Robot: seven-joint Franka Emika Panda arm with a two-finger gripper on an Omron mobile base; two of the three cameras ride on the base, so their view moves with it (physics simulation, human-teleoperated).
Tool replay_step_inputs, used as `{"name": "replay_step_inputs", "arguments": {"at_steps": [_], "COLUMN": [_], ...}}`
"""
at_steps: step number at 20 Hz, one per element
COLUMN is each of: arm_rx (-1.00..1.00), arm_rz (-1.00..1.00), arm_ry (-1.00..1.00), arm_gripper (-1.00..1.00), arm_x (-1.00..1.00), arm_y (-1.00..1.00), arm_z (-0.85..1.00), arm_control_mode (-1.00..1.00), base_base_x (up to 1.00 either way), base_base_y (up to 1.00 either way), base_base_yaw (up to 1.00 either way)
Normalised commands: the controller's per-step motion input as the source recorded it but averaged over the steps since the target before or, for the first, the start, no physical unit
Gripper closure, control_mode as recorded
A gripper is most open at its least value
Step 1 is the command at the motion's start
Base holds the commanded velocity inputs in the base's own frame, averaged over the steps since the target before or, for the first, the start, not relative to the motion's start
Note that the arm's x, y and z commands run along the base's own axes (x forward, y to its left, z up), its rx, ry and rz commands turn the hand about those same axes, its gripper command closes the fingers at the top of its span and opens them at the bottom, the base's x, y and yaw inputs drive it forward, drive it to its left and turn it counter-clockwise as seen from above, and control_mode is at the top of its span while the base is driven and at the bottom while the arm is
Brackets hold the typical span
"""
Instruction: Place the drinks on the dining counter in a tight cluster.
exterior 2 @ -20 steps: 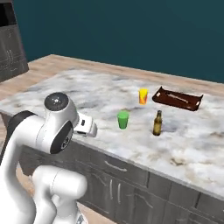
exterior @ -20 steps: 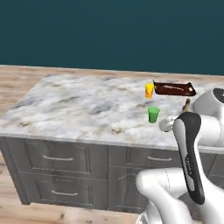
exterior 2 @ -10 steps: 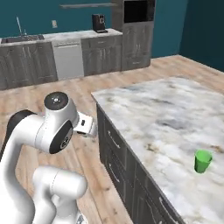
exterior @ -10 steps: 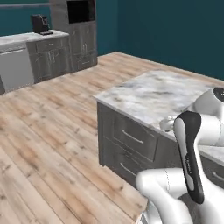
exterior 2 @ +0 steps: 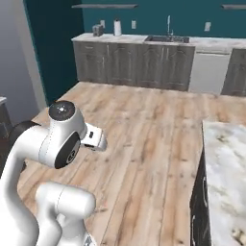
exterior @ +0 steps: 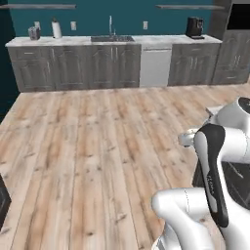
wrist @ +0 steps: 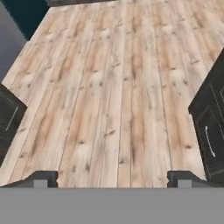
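Gripper (wrist: 112,178): jaws spread wide, nothing between them; it points down at bare wood floor (wrist: 113,87).

Dining counter (exterior 2: 225,168): 1 marbled corner shows at the far right of the right base view, dark drawer fronts (wrist: 211,131) below it at the right of the hand view. No drinks can be seen on that corner, so their location cannot be told here.

Risks, as judged:
1. Base faces the back-wall cabinets (exterior: 97,66) w/ sink (exterior: 111,38), away from the counter top. Reaching now would find nothing.
2. Arm folded close to the counter corner; turning the base tight could clip the drawer fronts.
3. Approx. 0 task progress evident; re-locate bottles before any grasp.
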Motion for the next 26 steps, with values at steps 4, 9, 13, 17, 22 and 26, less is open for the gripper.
{"name": "replay_step_inputs", "arguments": {"at_steps": [4,9,13,17,22,26], "arm_rx": [0.00,0.00,0.00,0.00,0.00,0.00], "arm_rz": [0.00,0.00,0.00,0.00,0.00,0.00], "arm_ry": [0.00,0.00,0.00,0.00,0.00,0.00], "arm_gripper": [-1.00,-1.00,-1.00,-1.00,-1.00,-1.00], "arm_x": [0.00,0.00,0.00,0.00,0.00,0.00], "arm_y": [0.00,0.00,0.00,0.00,0.00,0.00], "arm_z": [0.00,0.00,0.00,0.00,0.00,0.00], "arm_control_mode": [1.00,1.00,1.00,1.00,1.00,1.00], "base_base_x": [0.00,0.04,1.00,1.00,1.00,0.91], "base_base_y": [0.08,0.07,-0.01,-0.06,-0.20,-0.10], "base_base_yaw": [1.00,1.00,0.49,0.21,0.36,0.61]}}
